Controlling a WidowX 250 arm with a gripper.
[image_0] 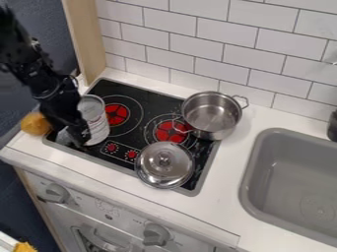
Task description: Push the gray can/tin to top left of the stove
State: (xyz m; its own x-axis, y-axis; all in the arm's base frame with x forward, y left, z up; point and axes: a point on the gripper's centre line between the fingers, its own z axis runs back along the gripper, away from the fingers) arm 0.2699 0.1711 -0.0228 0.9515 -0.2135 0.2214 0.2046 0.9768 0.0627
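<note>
Tin can [98, 122], gray, upright on stove [164, 103], immediately right of gripper [80, 138]. Gripper opening: cannot tell. Hold: nothing. Handling, presumed: stiff, smooth, possibly light, tippable; best pushed low on camera-facing wall.

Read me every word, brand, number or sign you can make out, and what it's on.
No text is readable.
Can: label marks, too small to read.
Stove: small marks around the red dials, unreadable.
Oven front: faint marks between the knobs, unreadable.
</note>
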